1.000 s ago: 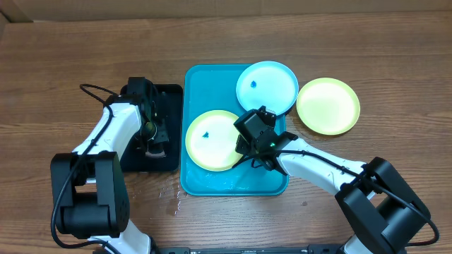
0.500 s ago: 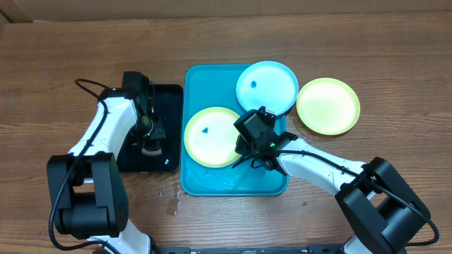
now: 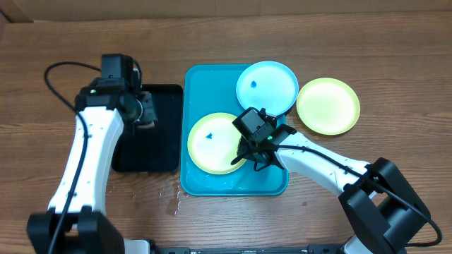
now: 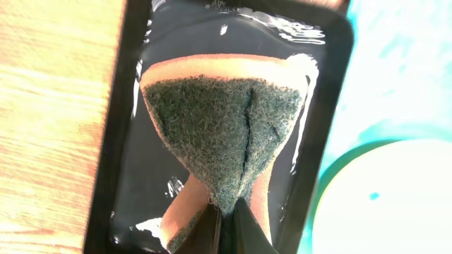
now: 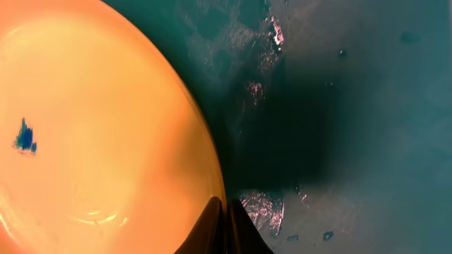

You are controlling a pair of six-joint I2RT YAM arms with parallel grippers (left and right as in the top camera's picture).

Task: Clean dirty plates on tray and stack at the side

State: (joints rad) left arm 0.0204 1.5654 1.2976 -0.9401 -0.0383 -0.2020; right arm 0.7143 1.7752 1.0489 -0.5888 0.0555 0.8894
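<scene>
Left wrist view is showing the left gripper (image 4: 224, 222) pinching a sponge (image 4: 226, 127) above the black tray (image 4: 332, 106), unclear overhead. The right gripper (image 5: 226, 215) is clamping a specked yellow plate (image 3: 210, 147) by its rim on the blue tray (image 3: 194, 185). The mint plate (image 3: 267, 87) is waiting too; the other yellow plate (image 3: 328, 106) is lying aside, seemingly clean.

I log: black tray (image 3: 164, 159), rectangular, its floor glossy and wet; sponge (image 4: 226, 134), dark green scouring face on orange foam, pinched to a narrow waist above that tray's floor; wooden table (image 3: 56, 42) beneath it; water drops (image 3: 173, 204) just off its corner.
</scene>
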